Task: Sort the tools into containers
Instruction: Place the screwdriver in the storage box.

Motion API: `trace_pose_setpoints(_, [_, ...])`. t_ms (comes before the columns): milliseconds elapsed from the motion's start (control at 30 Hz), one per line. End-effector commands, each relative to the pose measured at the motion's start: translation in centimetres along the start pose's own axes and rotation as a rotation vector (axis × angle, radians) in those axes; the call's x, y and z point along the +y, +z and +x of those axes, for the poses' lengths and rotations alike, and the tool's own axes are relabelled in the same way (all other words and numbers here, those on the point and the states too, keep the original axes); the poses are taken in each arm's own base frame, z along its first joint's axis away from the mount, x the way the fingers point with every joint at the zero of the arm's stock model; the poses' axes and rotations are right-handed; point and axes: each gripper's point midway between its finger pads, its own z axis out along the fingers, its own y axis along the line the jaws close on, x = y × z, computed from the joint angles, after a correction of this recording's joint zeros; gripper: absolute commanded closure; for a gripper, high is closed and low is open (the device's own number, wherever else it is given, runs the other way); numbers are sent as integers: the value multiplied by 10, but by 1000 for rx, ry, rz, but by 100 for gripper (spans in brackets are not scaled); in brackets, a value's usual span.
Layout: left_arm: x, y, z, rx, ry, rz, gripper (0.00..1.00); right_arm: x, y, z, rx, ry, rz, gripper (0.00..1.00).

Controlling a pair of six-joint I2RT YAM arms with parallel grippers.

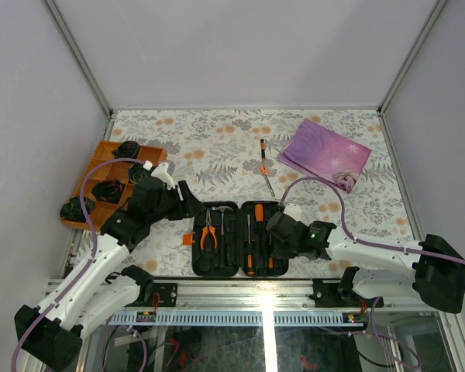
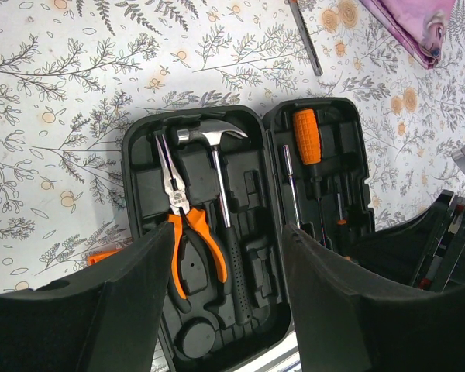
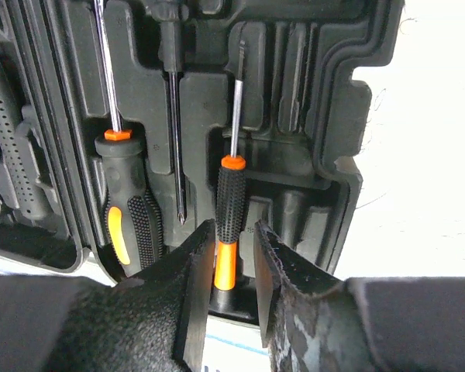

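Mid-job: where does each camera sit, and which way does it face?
Top external: high behind the robot, looking down at the table; left arm and right arm flank the open case.
Left wrist: on the left arm, looking down on hammer and pliers in the case; left tool open below.
Right wrist: close over the case's right half; right tool straddles a small screwdriver.
All share the case.

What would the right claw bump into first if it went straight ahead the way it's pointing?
Most likely the small screwdriver: its handle sits between the tips of the right claw, slotted in the tool case. Depth is unclear.
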Motion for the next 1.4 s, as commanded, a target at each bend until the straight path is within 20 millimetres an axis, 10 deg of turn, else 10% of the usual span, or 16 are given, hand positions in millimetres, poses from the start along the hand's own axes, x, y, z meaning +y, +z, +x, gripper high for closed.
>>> trace_pose_setpoints(0, [-4, 2, -9, -37, 21, 13, 43, 17, -9, -4, 5, -10, -53, 65])
trace_pose_setpoints(667, [-2, 1, -10, -48, 34, -8, 43, 19, -14, -36, -103, -42, 23, 81])
trace_pose_setpoints(1367, [-2, 1, -7, -45, 39, -33, 42, 5, 4, -24, -30, -92, 138, 82])
